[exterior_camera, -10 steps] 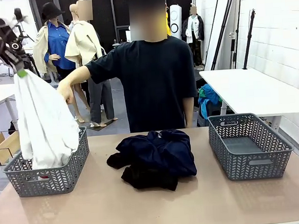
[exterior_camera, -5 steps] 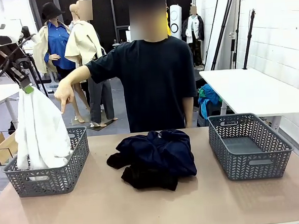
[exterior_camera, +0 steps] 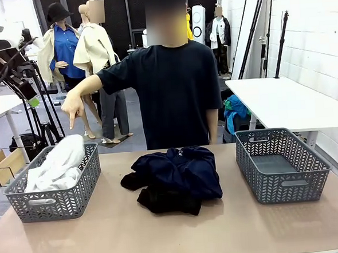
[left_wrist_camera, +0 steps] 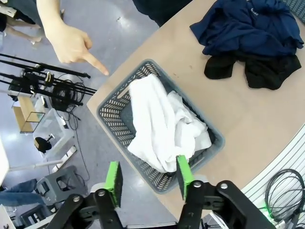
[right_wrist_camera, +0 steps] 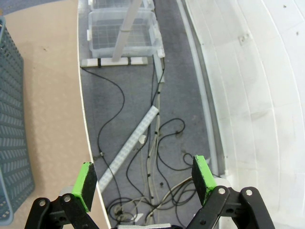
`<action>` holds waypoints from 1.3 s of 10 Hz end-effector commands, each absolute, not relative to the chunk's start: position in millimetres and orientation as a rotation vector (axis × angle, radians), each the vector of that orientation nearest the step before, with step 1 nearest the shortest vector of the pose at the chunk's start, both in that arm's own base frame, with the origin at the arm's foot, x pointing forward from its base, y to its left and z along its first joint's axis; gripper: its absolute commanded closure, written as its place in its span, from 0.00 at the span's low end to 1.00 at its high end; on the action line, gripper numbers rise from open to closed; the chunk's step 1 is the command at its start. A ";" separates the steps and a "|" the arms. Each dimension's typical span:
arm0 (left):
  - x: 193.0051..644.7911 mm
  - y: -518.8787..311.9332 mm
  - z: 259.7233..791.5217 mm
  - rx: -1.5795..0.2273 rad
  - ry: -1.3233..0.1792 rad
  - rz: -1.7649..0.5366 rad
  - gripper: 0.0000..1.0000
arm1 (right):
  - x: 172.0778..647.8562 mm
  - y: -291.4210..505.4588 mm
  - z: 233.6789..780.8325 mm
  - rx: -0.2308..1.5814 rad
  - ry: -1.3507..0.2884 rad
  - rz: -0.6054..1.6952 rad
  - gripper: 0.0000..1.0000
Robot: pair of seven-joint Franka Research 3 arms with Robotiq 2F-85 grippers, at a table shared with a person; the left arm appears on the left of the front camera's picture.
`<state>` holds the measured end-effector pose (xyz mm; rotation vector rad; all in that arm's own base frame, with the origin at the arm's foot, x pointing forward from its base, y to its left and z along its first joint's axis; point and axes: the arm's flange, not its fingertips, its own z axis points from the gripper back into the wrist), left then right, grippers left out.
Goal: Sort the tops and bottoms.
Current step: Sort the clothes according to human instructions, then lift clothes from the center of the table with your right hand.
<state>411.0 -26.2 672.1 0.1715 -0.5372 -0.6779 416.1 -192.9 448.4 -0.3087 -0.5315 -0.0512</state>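
Tan table point(exterior_camera: 107, 239) seen from the front, with a grey basket point(exterior_camera: 59, 205) at lower left holding the white tops point(exterior_camera: 57, 168) and a second basket point(exterior_camera: 282, 191) at right. The dark bottoms point(exterior_camera: 178, 180) lie heaped at centre, between the baskets. The left claw point(left_wrist_camera: 148, 172), jaws apart and empty, hangs above the tops. The right claw point(right_wrist_camera: 144, 175) stands open over the floor. A person's hand point(exterior_camera: 71, 106) points downward at upper left.
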 end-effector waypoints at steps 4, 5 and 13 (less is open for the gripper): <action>411.0 -24.3 674.9 0.171 -0.543 -0.674 0.00 | 417.4 -191.8 448.7 -0.312 -0.529 -0.046 0.00; 411.0 -24.3 674.9 0.171 -0.543 -0.674 0.00 | 417.4 -191.8 448.7 -0.312 -0.529 -0.046 0.00; 411.6 -24.0 675.6 0.171 -0.543 -0.673 0.00 | 417.4 -191.8 448.7 -0.312 -0.529 -0.046 0.00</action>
